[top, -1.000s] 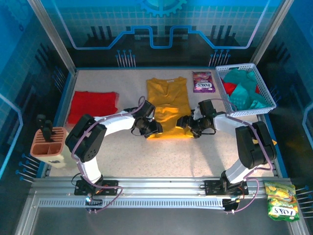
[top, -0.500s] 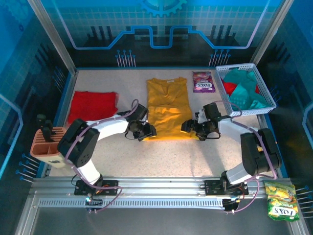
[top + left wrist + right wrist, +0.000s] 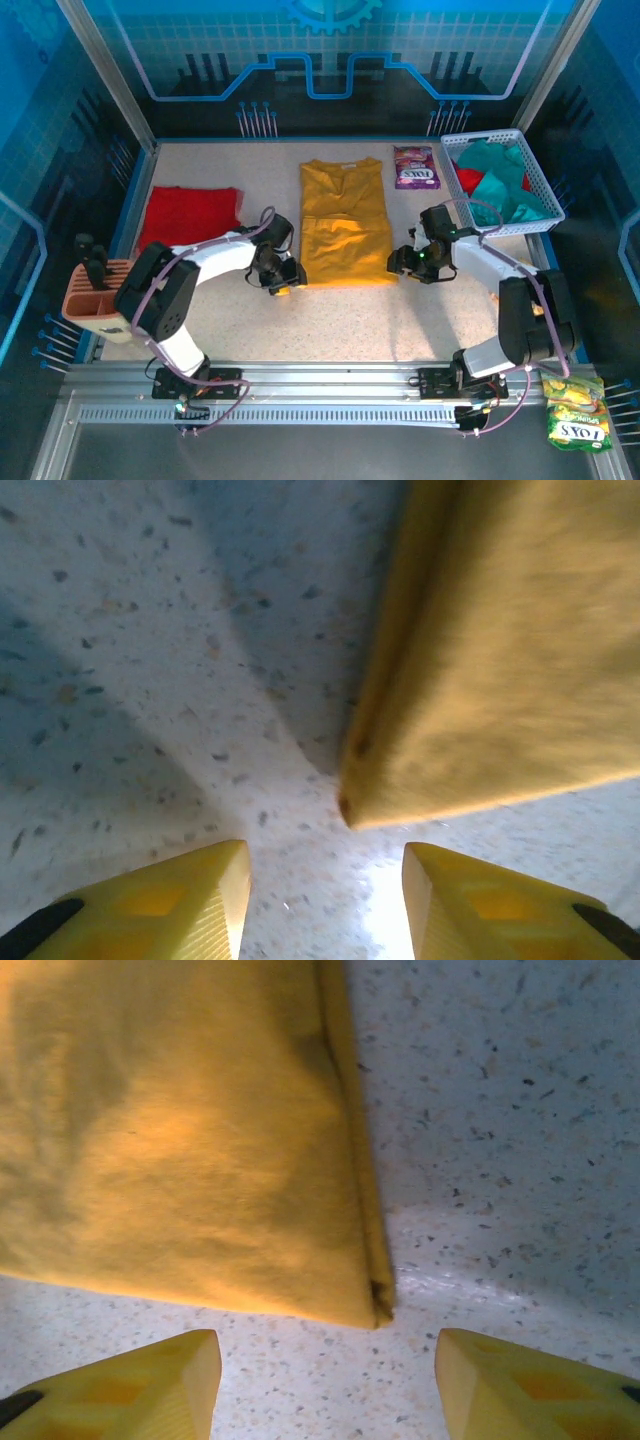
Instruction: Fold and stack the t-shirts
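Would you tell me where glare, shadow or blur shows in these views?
Left wrist: the yellow t-shirt is soft and blurred, with glare on the table near the bottom edge. Right wrist: sharper, a shadow on the table beside the shirt's edge. Top external: evenly lit, sharp.

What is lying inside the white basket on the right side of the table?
Inside the white basket lie crumpled teal t-shirts and a red t-shirt among them. Whatever lies beneath them is covered.

Mustard t-shirt [image 3: 500, 650]: was blurred in my left wrist view, cut off at 12 and 3 o'clock; in right wrist view, at 12 and 9. Heaped tees [image 3: 497, 195], 2 o'clock: I couldn't count them.
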